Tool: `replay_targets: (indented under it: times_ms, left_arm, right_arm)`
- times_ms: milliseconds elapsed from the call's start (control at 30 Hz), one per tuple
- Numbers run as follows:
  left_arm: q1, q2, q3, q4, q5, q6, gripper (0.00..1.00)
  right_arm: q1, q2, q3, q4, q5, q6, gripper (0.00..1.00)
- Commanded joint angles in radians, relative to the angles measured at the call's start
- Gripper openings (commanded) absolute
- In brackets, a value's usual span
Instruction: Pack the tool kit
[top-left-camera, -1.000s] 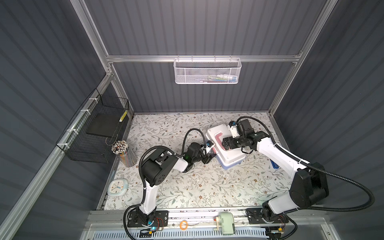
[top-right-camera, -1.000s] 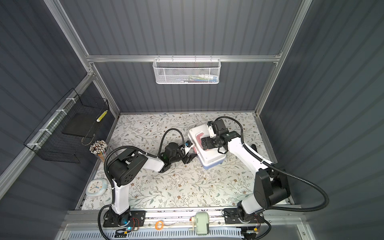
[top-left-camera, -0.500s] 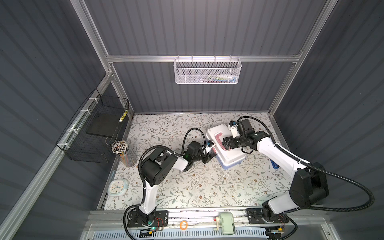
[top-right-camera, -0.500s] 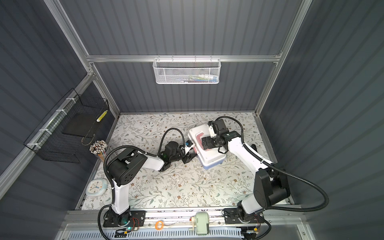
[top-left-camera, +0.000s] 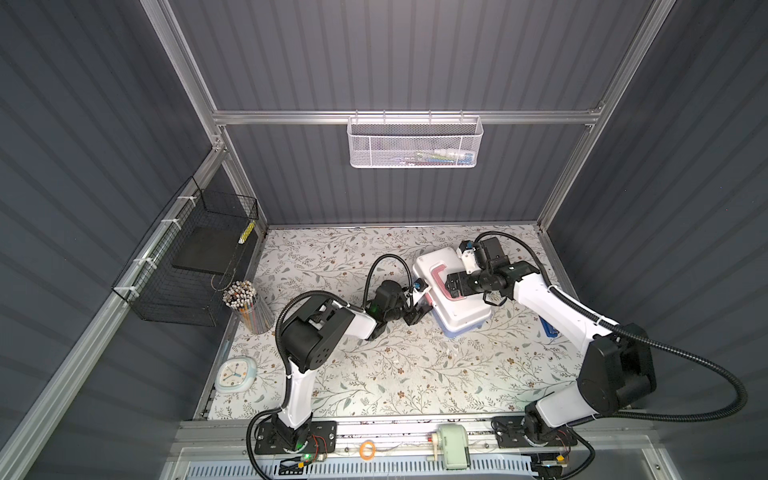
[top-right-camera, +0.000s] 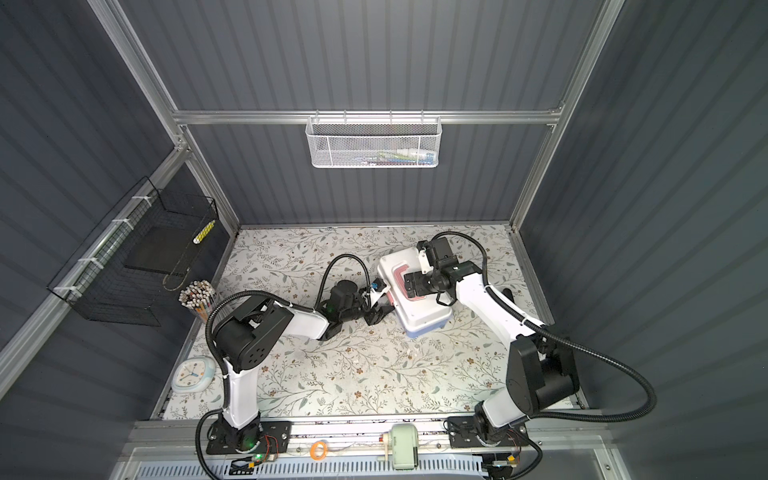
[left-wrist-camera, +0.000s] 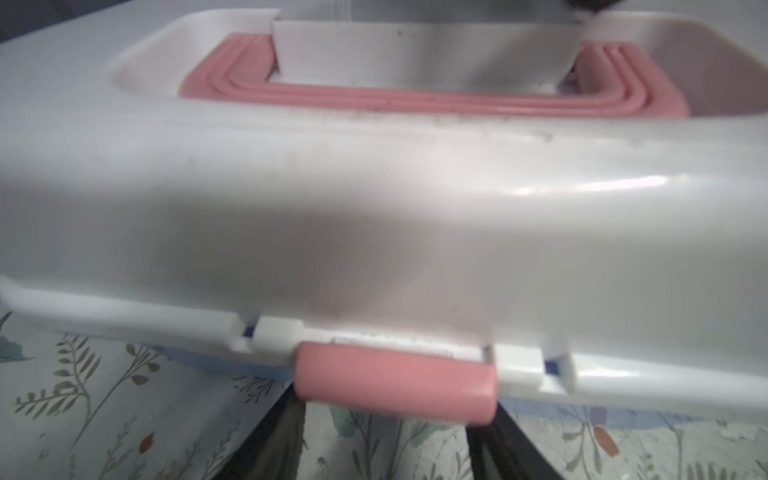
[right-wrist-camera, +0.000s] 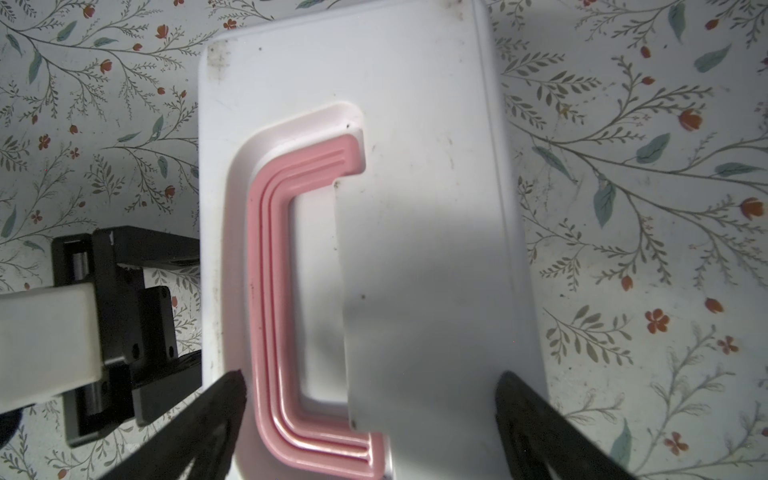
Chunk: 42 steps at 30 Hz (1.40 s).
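The tool kit stands closed on the flowered table, its white lid down and its pink handle lying flat in the recess. A pink latch sits on the long edge facing my left gripper. That gripper is open and low on the table. Its fingertips reach just under the latch's two ends. My right gripper points down over the lid, wide open. One finger is beside the handle and the other near the far edge. No loose tools show.
A white mesh basket hangs on the back wall. A black wire basket hangs on the left wall. A cup of pencils and a small clock stand at the table's left edge. A blue item lies at the right edge.
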Motion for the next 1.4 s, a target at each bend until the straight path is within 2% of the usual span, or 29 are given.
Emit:
replay_targets:
  times_ms: [0,367,533,833,900,1033,1133,1367]
  left_arm:
    - [-0.004,-0.022,0.052,0.040,0.000,0.016,0.61]
    - [-0.004,-0.018,0.052,0.042,0.015,0.018,0.60]
    - [-0.003,-0.011,0.064,0.039,0.049,0.015,0.54]
    - [-0.004,-0.010,0.068,0.039,0.074,-0.004,0.50]
    - [-0.005,-0.010,0.070,0.039,0.074,-0.005,0.50]
    - [-0.006,-0.015,0.075,0.021,0.067,-0.006,0.57]
    - [-0.006,-0.015,0.072,0.017,0.062,-0.005,0.58]
    - [-0.006,-0.018,0.068,0.020,0.057,-0.008,0.59]
  right_arm:
    - [-0.004,0.046,-0.023,-0.111,-0.018,0.013,0.95]
    - [-0.004,0.055,-0.022,-0.111,-0.029,0.014,0.95]
    - [-0.006,0.056,-0.022,-0.113,-0.030,0.009,0.95]
    - [-0.024,0.081,0.003,-0.151,0.007,-0.034,0.95]
    - [-0.028,0.087,0.011,-0.159,0.020,-0.039,0.95]
    - [-0.039,0.077,0.023,-0.153,0.048,-0.017,0.97]
    - [-0.044,0.079,0.046,-0.167,0.078,-0.016,0.97]
    - [-0.044,0.133,0.103,-0.187,0.068,-0.065,0.97]
